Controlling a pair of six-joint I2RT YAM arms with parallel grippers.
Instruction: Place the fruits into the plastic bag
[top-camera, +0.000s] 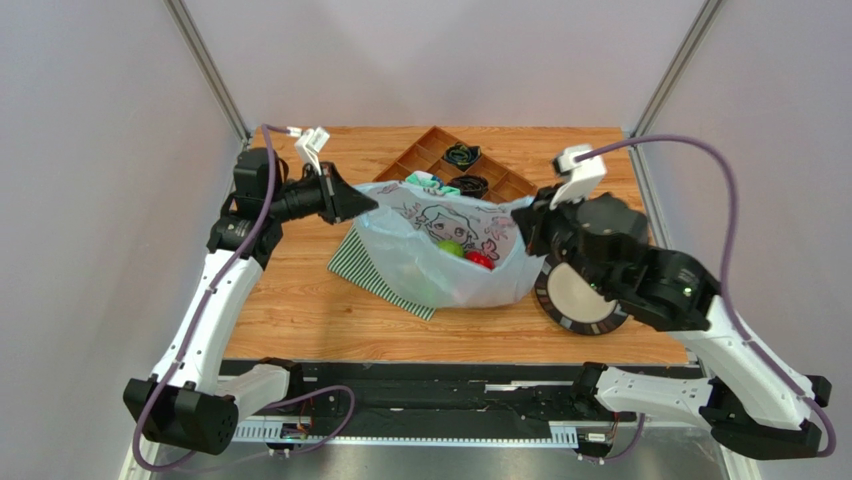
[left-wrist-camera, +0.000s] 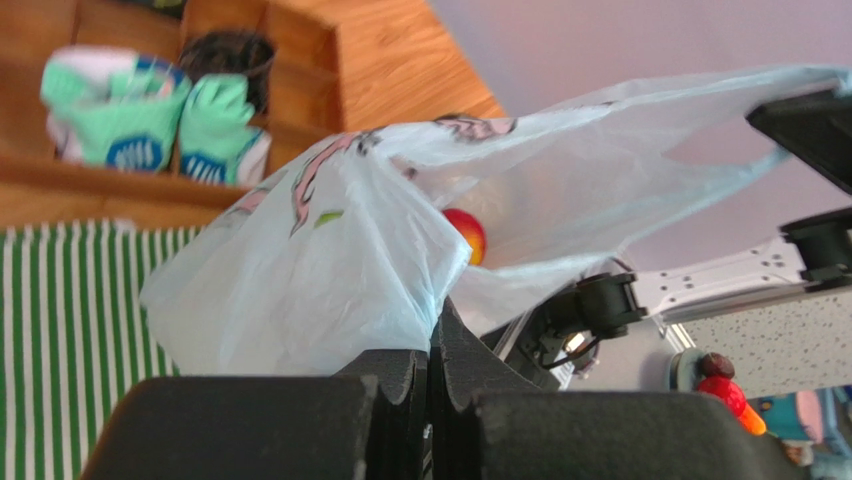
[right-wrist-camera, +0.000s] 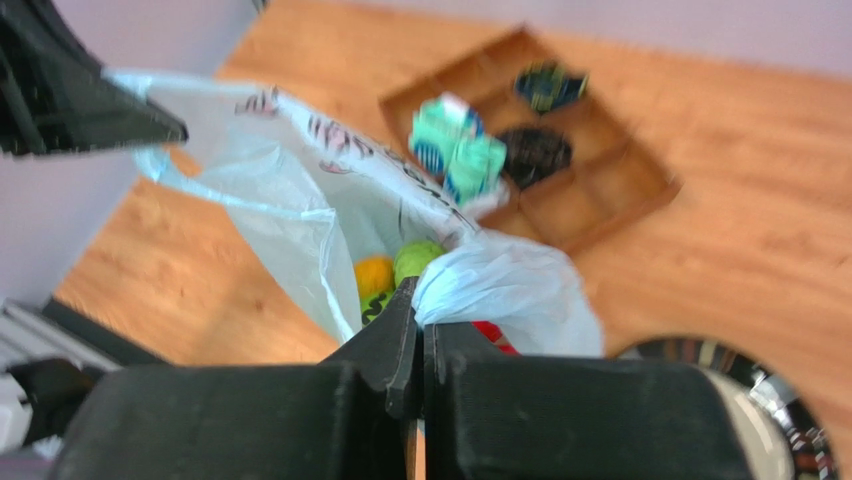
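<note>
Plastic bag (top-camera: 440, 255) hung stretched between both arms at mid-table, its bottom over striped cloth (top-camera: 362, 268). Left gripper (top-camera: 362, 202) had fingers pressed together on bag's left rim. Right gripper (top-camera: 527, 222) clamped right rim likewise, tips partly buried in bunched film. Inside bag: green fruit (top-camera: 450, 248), red fruit (top-camera: 480, 260), and yellow-orange fruit (right-wrist-camera: 374, 275), the last blurred and seen from right wrist only. Further contents unreadable through cloudy plastic. Teal socks (top-camera: 424, 181) sat in wooden tray (top-camera: 420, 155) at far side, partly behind bag. Plate (top-camera: 575, 300) right of bag, half covered by right arm.
</note>
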